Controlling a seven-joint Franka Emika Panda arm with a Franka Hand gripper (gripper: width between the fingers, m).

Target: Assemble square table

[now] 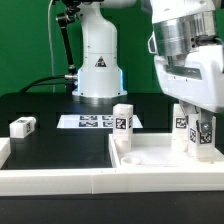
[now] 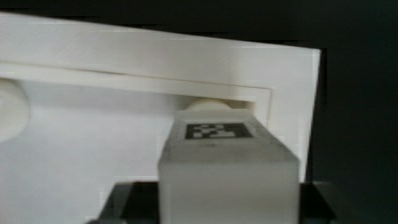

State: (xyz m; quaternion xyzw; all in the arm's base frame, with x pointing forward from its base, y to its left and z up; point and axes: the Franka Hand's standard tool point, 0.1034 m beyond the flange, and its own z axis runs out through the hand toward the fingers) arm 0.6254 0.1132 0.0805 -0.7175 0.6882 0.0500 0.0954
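The gripper [image 1: 201, 122] is pinching a short white leg [image 1: 204, 133]. The block is upright and its black-and-white tag faces outward. In the wrist view the same leg [image 2: 217, 150] sits squarely between the two dark fingers [image 2: 128, 203], with its tag in plain sight. From where I stand, this is at about three o'clock in the exterior view, over the near right corner of the square tray [image 1: 160, 157]. I cannot tell whether the leg's foot touches the tray floor.

Just beside it, on its nine o'clock side, a second leg [image 1: 181, 124] stands upright and is also tagged. The square tray is the white rimmed table piece, lying at about five o'clock on the black tabletop [image 1: 60, 145]. The wrist view shows its pale floor and raised edge [image 2: 107, 80] behind the held block.

A third leg [image 1: 122, 118] stands upright at the tray's corner near the picture's centre. A fourth leg [image 1: 22, 125] lies on its side at nine o'clock, well apart from the rest. The marker board [image 1: 88, 122] lies flat just beside the third leg, in front of the robot base [image 1: 98, 60] at twelve o'clock. A long white border wall [image 1: 60, 180] runs along the six o'clock edge.
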